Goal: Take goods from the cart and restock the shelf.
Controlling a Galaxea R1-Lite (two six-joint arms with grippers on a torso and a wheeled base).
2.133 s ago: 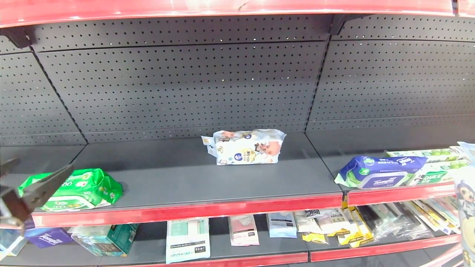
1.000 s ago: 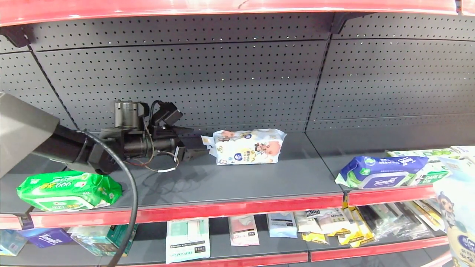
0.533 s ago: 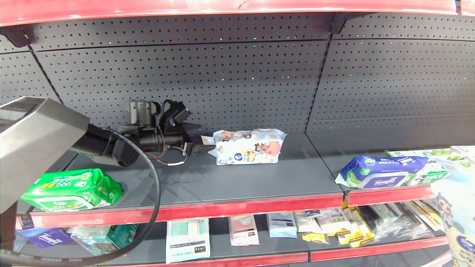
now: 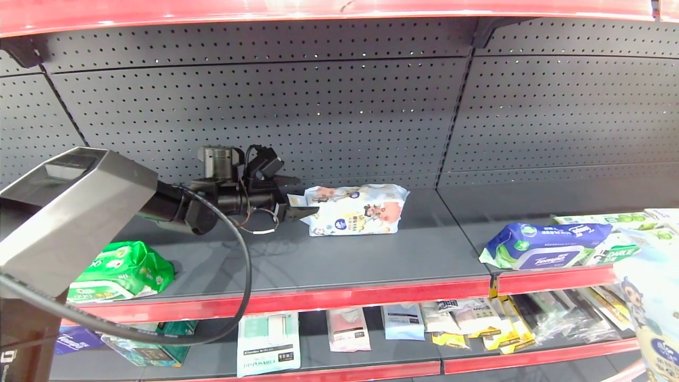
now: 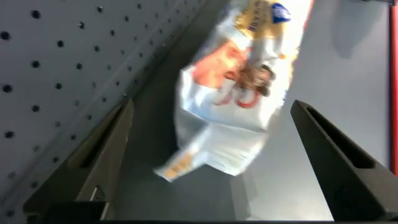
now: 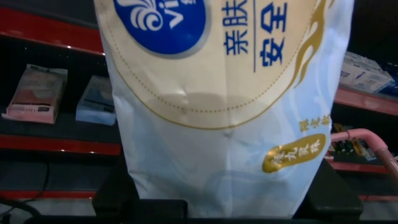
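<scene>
Jaws of the left gripper (image 4: 305, 196) stand wide apart, flanking the left end of the cartoon-printed wipes pack (image 4: 360, 209), which lies at the back of the middle shelf (image 4: 318, 260). The right gripper (image 6: 224, 198) is clamped on a white-and-blue pack (image 6: 217, 124), held low at the right.

The grey shelf (image 4: 318, 262) carries a white printed pack (image 4: 360, 209) near its back edge, a green pack (image 4: 124, 270) at its front left and a blue wipes pack (image 4: 541, 245) at its front right.
</scene>
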